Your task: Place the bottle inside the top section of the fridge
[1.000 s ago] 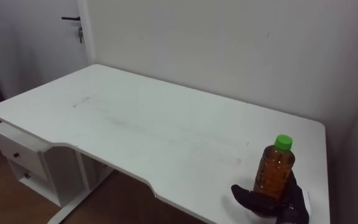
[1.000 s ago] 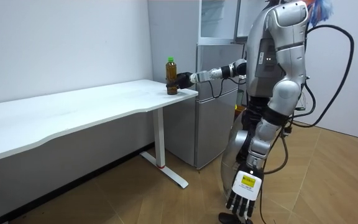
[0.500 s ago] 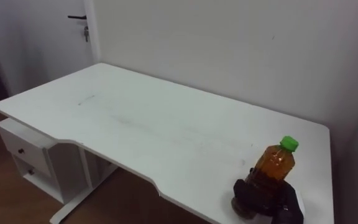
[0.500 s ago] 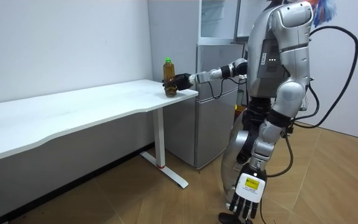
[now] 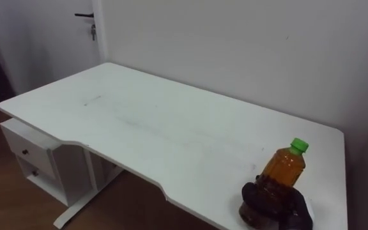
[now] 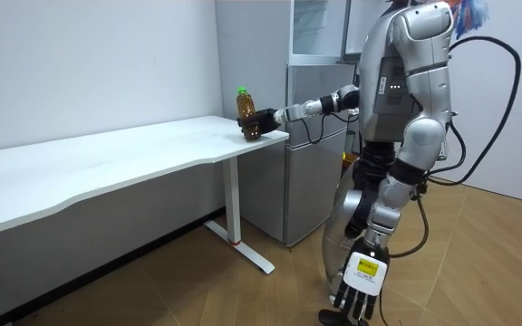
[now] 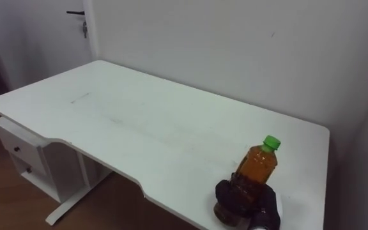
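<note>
right hand fingers curled round tilted bottle at table corner | room view: left hand hangs, fingers straight

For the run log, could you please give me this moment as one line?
right hand: shut on bottle | bottle: tilted, at table end | left hand: open, hanging at side

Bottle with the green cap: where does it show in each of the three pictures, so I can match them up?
Left eye view: bottle lower right, tilted in the right hand.
Right eye view: bottle lower right, same grip.
Room view: bottle upper middle, at the table's end.
Shared landmark: the white table.
</note>
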Controlling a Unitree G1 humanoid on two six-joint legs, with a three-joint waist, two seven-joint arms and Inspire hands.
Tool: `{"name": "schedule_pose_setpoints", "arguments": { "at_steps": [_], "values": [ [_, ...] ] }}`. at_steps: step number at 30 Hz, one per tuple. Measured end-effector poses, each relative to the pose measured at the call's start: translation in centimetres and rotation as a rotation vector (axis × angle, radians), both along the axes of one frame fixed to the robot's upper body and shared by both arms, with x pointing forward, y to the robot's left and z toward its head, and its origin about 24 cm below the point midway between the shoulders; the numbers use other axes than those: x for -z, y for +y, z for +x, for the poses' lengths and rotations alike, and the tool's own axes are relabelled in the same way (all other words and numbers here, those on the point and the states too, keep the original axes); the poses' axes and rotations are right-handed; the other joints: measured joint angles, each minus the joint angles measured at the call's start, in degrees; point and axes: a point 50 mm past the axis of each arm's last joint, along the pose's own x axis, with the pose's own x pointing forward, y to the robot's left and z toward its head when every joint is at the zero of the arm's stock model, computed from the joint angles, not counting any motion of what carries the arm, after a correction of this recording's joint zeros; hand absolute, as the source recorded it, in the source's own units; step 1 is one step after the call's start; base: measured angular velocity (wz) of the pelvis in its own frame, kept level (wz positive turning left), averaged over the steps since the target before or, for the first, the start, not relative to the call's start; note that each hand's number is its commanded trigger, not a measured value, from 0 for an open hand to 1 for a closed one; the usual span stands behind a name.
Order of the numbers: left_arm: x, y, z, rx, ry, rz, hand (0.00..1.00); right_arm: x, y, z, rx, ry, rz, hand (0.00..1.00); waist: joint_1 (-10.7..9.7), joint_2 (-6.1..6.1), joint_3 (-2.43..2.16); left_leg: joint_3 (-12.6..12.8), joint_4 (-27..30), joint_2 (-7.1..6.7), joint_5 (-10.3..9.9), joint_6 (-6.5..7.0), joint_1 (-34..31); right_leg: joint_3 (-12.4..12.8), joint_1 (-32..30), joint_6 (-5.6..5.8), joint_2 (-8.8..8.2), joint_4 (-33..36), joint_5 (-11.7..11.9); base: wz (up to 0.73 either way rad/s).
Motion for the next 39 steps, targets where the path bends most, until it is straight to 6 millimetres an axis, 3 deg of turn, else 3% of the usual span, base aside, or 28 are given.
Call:
{"name": "schedule_pose_setpoints", "arguments": {
  "at_steps": [7, 10, 13, 16, 18, 21, 29, 33, 35, 39],
  "values": [
    [-0.3, 0.9, -0.6, -0.079, -0.032, 0.009, 0.0, -0.5, -0.6, 0.0, -0.078, -0.021, 0.069, 1.0, -1.6, -0.06, -0.65, 0.7, 0.0, -0.17, 0.1, 0.15, 0.4, 0.8, -0.4, 0.03, -0.41, 0.7, -0.4, -0.03],
    [-0.4, 1.4, -0.6, -0.109, -0.049, 0.018, 0.0, -1.8, -2.0, -0.1, -0.114, -0.071, 0.057, 1.0, -1.9, -0.16, -0.69, 1.6, -0.7, -0.24, 0.1, 0.18, 1.8, 1.8, 0.5, 0.05, -0.26, 0.4, -0.5, -0.08],
    [-0.5, 2.2, -0.4, -0.123, -0.066, 0.039, 0.0, -3.6, -2.7, 0.0, -0.141, -0.143, 0.028, 1.0, -3.6, -0.59, -0.73, 2.3, -1.3, -0.23, 0.1, 0.2, 3.1, 1.8, 1.9, 0.06, 0.08, -0.6, -0.5, -0.14],
    [-0.6, 2.9, -0.1, -0.121, -0.085, 0.053, 0.0, -4.6, -3.2, -0.3, -0.137, -0.196, 0.024, 1.0, -4.7, -1.37, -1.08, 3.1, -1.5, -0.2, -0.1, 0.38, 3.4, 2.3, 2.1, 0.05, 0.29, -1.3, -0.5, -0.16],
    [-0.7, 3.1, 0.3, -0.139, -0.103, 0.049, 0.0, -5.2, -3.5, -0.8, -0.154, -0.23, -0.002, 1.0, -4.8, -1.76, -0.94, 3.9, -1.5, -0.2, -0.1, 0.51, 3.9, 3.8, 2.0, 0.05, 0.6, -1.5, -0.5, -0.27],
    [-0.8, 3.5, 0.4, -0.176, -0.113, 0.051, 0.0, -6.5, -3.4, -1.4, -0.21, -0.294, -0.038, 1.0, -6.3, -2.29, -1.12, 4.8, -1.3, -0.2, -0.3, 0.66, 4.1, 6.4, 1.8, 0.15, 1.26, -2.0, -0.3, -0.17],
    [-1.0, 3.9, 0.8, -0.185, -0.146, 0.054, 0.0, -9.3, -4.5, -1.5, -0.196, -0.417, -0.09, 1.0, -8.0, -3.06, -1.36, 5.6, -0.9, -0.12, -0.3, 0.75, 4.2, 7.6, 1.7, 0.3, 1.43, -2.2, 0.8, -0.04],
    [-1.0, 4.0, 0.6, -0.194, -0.146, 0.064, 0.0, -10.8, -4.9, -1.7, -0.211, -0.471, -0.186, 1.0, -8.0, -2.91, -1.27, 7.1, -1.2, -0.1, -0.2, 0.8, 4.1, 9.2, 0.9, 0.26, 1.61, -2.2, 1.1, -0.19],
    [-1.1, 4.5, 0.5, -0.221, -0.15, 0.084, 0.0, -12.2, -5.1, -2.0, -0.208, -0.521, -0.236, 1.0, -8.4, -2.86, -1.27, 8.2, -1.5, 0.15, -0.3, 0.77, 4.2, 11.1, 0.5, 0.32, 2.46, -2.7, 1.6, -0.21],
    [-1.2, 5.3, 0.0, -0.222, -0.133, 0.121, 0.0, -13.9, -5.2, -2.4, -0.201, -0.587, -0.281, 1.0, -9.6, -2.8, -1.25, 8.7, -2.4, 0.69, -0.3, 0.64, 5.4, 12.4, 1.4, 0.23, 3.63, -4.6, 2.5, -0.15]
  ]
}}
